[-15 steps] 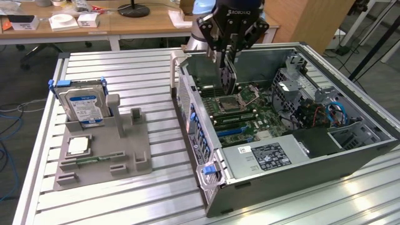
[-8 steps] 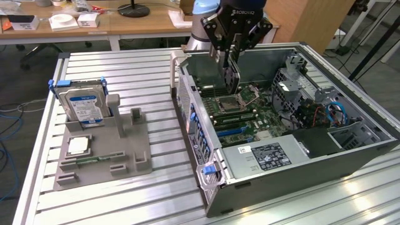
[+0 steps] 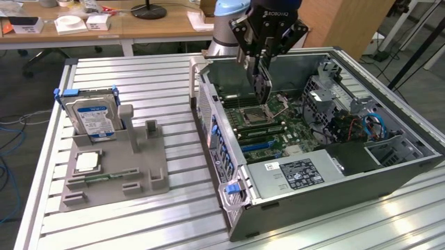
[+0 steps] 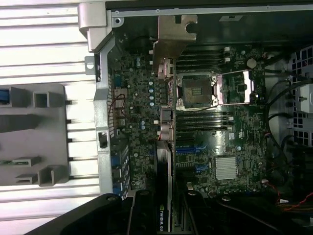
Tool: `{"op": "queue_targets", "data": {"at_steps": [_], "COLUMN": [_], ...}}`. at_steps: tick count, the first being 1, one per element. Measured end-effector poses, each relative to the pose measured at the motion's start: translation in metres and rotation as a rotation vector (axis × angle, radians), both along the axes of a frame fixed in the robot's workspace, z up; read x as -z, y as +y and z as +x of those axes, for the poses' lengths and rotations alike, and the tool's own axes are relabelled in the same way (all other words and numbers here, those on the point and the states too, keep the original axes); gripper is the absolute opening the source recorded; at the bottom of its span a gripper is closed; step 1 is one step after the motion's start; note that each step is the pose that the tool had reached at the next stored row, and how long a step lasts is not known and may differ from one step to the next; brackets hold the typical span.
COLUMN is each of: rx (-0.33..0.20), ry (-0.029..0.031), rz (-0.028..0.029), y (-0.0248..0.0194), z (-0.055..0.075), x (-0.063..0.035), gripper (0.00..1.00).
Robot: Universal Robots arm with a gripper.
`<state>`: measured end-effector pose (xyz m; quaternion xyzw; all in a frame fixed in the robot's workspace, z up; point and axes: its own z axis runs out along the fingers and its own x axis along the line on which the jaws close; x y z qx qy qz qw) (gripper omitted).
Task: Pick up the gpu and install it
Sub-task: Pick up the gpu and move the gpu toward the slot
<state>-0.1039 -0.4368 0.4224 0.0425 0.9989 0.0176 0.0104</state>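
gpu (image 3: 262, 86) clamped in hand (image 3: 264, 61), hanging upright over motherboard (image 3: 268, 127) inside case (image 3: 347, 194).

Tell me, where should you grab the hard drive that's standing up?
I'd pinch the hard drive near its top, across its two broad flat faces, coming down from above. It stands upright with its lower end slotted in the gray holder, so the top is free.

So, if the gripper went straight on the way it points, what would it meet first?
The gripper points down into the case, shut on the gpu. The gpu's lower edge would probably meet the motherboard first, beside the socket; depth is unclear.
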Motion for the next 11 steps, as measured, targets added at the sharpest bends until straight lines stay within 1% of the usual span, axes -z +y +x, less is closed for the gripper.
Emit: {"op": "queue_targets", "data": {"at_steps": [11], "rx": [0.000], "ry": [-0.0001], "rz": [0.0000], "y": [0.0000], "z": [0.013], "x": [0.0000], "gripper": [0.26]}}
